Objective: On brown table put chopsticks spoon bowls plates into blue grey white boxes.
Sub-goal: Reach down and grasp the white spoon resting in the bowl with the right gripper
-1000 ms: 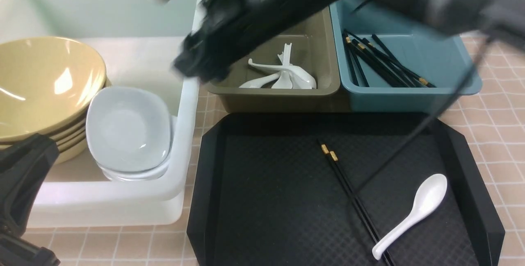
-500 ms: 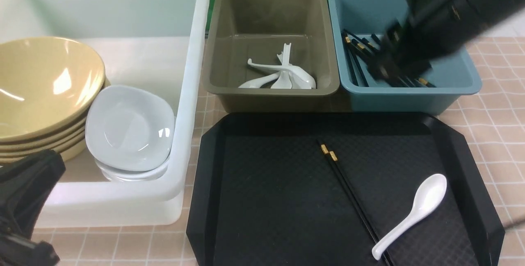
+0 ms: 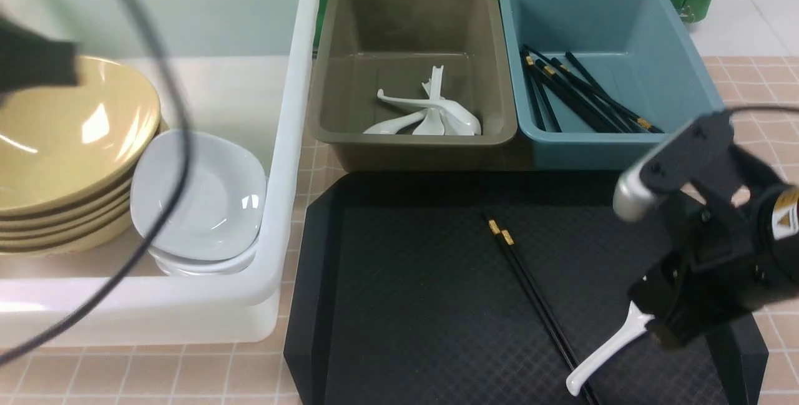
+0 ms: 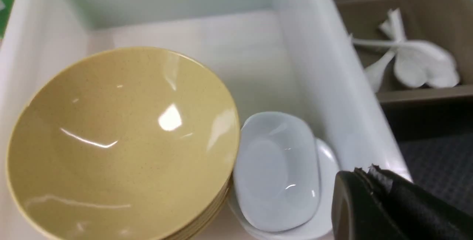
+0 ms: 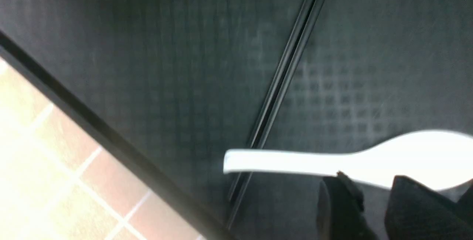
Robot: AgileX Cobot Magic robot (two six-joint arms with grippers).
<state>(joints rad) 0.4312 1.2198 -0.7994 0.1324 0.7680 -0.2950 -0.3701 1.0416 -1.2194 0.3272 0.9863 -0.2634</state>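
A white spoon (image 3: 602, 355) and a pair of black chopsticks (image 3: 530, 292) lie on the black tray (image 3: 399, 305). My right gripper (image 3: 661, 324) is low over the spoon's bowl and hides it. In the right wrist view it (image 5: 375, 192) is partly open, with the spoon (image 5: 332, 160) just past its fingertips (image 5: 340, 203) and the chopsticks (image 5: 284, 70) beyond. My left gripper (image 4: 364, 171) is shut and empty above the left side of the white box (image 4: 325, 84). In the front view the left arm (image 3: 37, 62) is a dark blur at the far left.
The white box (image 3: 293, 143) holds stacked yellow bowls (image 3: 68, 124) and white plates (image 3: 200, 193). The grey box (image 3: 412, 136) holds white spoons (image 3: 431, 115). The blue box (image 3: 624, 143) holds several black chopsticks (image 3: 574, 93). A cable (image 3: 175, 143) hangs across the white box.
My right arm swept from the upper left across to the right and came down over the spoon on the tray. My left arm rose from the lower left to the upper left.
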